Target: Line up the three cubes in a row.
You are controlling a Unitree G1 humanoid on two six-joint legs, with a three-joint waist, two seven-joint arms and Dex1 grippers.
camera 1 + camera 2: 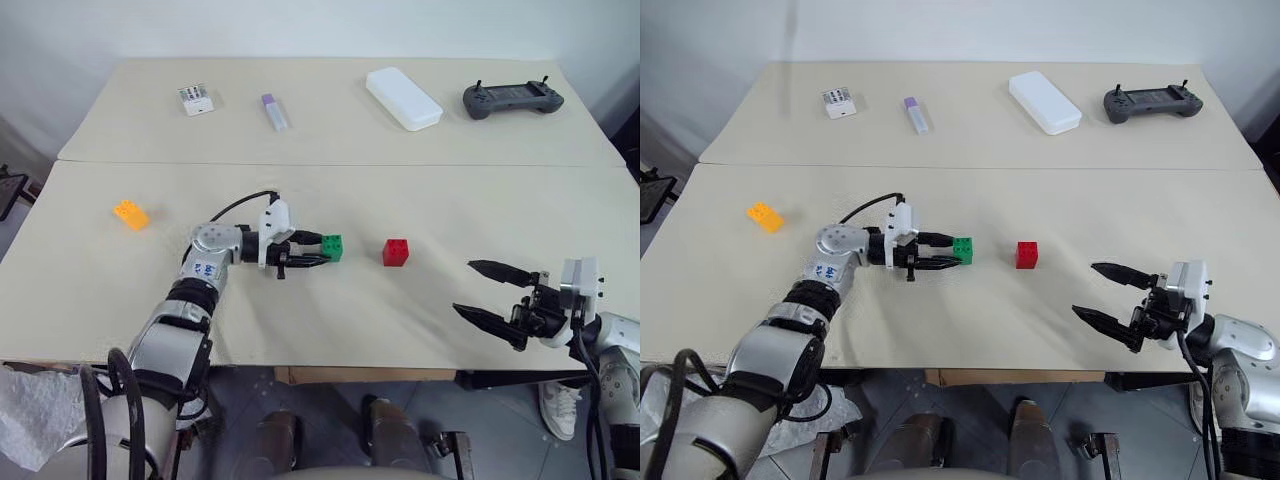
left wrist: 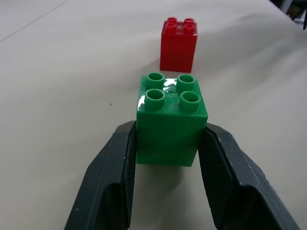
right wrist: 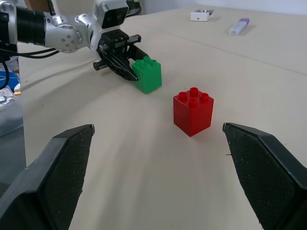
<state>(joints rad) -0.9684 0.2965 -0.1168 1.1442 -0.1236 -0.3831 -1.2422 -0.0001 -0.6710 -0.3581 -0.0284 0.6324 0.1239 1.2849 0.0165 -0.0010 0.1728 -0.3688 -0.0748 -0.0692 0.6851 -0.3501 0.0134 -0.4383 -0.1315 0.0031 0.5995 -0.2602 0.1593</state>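
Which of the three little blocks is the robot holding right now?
The green cube: the left pincer is shut on its sides. The red cube stands free beside it, and the orange-yellow cube lies far off.

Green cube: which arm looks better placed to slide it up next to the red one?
Left. Its end effector is already shut on the green cube, with the red cube just beyond. The right end effector hangs open, off to the side.
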